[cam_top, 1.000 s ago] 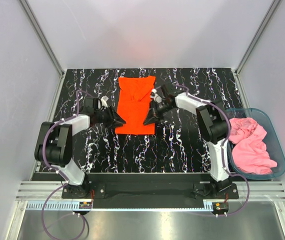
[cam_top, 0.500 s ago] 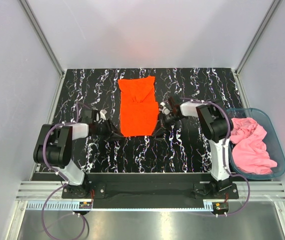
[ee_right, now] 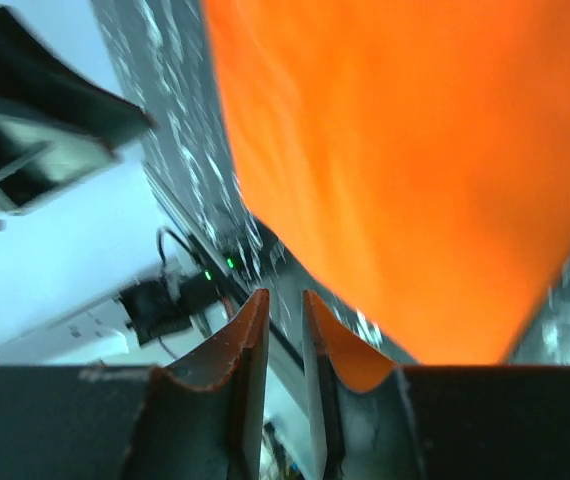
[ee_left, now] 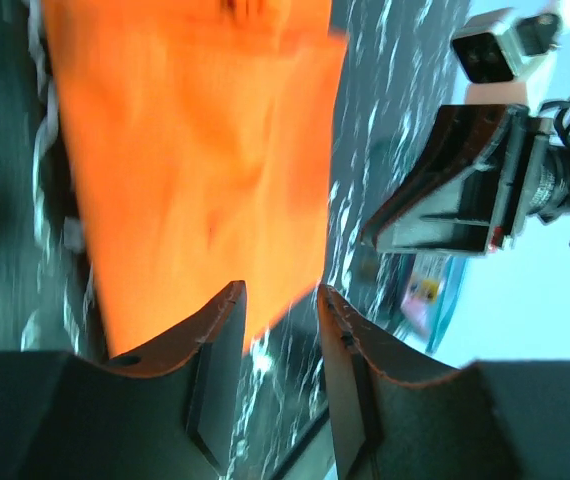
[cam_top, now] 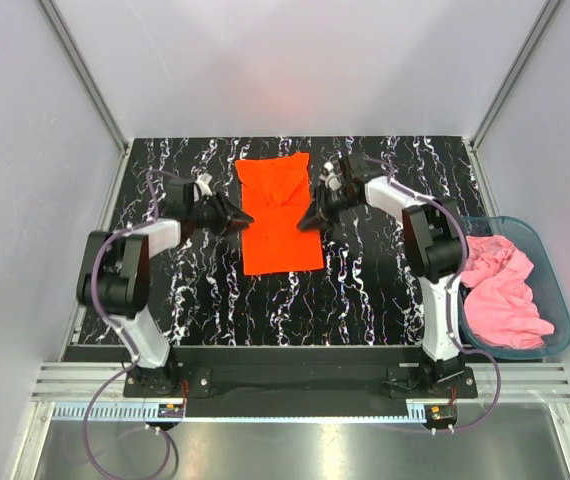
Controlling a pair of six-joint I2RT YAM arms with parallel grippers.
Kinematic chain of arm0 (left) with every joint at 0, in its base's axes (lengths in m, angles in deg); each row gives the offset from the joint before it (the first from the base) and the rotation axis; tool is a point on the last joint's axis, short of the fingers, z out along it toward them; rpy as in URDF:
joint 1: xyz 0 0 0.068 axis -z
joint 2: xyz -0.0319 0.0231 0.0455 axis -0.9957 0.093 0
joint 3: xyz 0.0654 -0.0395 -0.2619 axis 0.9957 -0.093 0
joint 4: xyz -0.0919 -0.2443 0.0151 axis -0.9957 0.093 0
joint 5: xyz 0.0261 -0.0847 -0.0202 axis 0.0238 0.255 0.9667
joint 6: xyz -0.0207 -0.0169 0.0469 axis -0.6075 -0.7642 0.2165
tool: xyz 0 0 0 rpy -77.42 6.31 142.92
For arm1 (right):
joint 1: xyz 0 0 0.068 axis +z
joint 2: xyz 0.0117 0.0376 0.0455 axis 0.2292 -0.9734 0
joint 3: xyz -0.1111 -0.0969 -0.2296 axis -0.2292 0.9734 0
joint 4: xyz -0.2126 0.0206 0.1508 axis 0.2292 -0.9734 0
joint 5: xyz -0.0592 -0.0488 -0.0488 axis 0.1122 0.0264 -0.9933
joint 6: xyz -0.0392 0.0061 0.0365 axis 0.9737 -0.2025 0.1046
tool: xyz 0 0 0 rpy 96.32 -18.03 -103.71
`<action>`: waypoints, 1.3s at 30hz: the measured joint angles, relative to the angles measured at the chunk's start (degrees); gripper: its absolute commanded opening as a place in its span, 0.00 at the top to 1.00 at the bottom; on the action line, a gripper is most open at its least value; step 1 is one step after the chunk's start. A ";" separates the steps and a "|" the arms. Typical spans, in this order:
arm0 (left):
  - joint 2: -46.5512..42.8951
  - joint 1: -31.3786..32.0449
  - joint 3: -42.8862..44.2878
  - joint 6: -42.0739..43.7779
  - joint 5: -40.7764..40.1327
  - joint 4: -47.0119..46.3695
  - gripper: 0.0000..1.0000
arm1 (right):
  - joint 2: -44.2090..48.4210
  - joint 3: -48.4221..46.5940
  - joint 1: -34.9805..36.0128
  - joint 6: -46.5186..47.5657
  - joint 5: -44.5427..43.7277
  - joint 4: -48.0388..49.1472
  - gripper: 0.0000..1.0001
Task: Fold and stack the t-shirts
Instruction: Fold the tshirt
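Note:
The bright orange-red t-shirt (cam_top: 280, 215) lies folded into a long narrow rectangle on the black marbled table (cam_top: 385, 290), collar end at the far side. My left gripper (cam_top: 246, 217) is at the shirt's left edge, about halfway along it. My right gripper (cam_top: 304, 222) is at the right edge opposite. In the left wrist view the left gripper (ee_left: 280, 292) is open and empty, with the shirt (ee_left: 195, 150) beyond it. In the right wrist view the right gripper (ee_right: 285, 296) is open by a narrow gap and empty, with the shirt (ee_right: 415, 150) beside it. The light pink t-shirt (cam_top: 500, 290) lies crumpled in a bin.
A translucent blue bin (cam_top: 555, 270) stands at the table's right edge and holds the pink shirt. Grey walls and metal frame posts close in the table on three sides. The right gripper also shows in the left wrist view (ee_left: 445, 200).
The shirt's near edge was drawn nearer, to about where it lies now. Both grippers have left that edge and moved away to the middle of the shirt's sides.

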 measured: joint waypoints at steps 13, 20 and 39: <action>22.80 -2.34 15.34 -3.54 0.46 -5.88 0.62 | -20.72 -19.91 -5.20 -8.70 1.70 3.48 0.73; 16.35 -3.54 13.40 0.28 -0.24 0.15 0.54 | -16.00 -14.14 -9.07 -8.55 0.48 3.80 0.49; -24.11 20.57 -28.94 -30.34 -27.80 -4.26 0.41 | 30.18 46.31 -4.94 -27.30 -18.75 21.29 0.35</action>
